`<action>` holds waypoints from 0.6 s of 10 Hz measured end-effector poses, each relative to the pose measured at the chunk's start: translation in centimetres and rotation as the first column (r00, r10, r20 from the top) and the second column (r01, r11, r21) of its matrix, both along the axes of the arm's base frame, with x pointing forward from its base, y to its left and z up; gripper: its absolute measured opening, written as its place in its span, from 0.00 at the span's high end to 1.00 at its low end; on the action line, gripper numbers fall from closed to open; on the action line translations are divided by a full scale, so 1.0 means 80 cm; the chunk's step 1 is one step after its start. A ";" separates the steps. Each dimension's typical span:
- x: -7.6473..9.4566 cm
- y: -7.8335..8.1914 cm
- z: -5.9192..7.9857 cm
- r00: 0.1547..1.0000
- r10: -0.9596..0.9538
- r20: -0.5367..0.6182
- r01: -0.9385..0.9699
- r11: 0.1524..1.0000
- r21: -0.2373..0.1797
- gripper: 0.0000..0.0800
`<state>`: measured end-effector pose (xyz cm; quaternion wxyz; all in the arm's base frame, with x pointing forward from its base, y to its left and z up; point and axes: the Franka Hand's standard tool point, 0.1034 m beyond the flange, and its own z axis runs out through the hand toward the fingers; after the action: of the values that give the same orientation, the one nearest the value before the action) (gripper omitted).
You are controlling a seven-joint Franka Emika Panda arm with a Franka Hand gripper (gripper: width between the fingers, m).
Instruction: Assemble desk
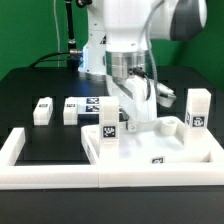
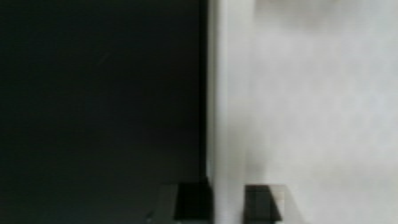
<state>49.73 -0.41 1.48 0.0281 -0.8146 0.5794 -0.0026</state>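
Above the tabletop, in the exterior view, I am watching the gripper closed on the tabletop's raised edge, just beside a leg standing upright on the tabletop. In the wrist view, the fingertips are sitting on either side of the tabletop's white rim, pinching it.

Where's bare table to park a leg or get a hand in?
Free: black table between the fence bar on the exterior view's left, the two loose legs and the tabletop; also behind those legs. Crowded: over the tabletop, where the gripper and an upright leg sit close.
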 end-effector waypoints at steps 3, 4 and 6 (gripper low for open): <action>-0.009 -0.023 -0.003 0.974 0.228 -0.003 -0.228 0.974 -0.011 0.93; -0.009 -0.029 -0.004 0.956 0.293 -0.003 -0.293 0.956 -0.017 0.93; -0.002 -0.039 0.000 0.882 0.472 -0.004 -0.472 0.881 -0.026 0.93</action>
<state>49.61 -3.53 1.50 0.0179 -0.9314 0.3636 -0.0042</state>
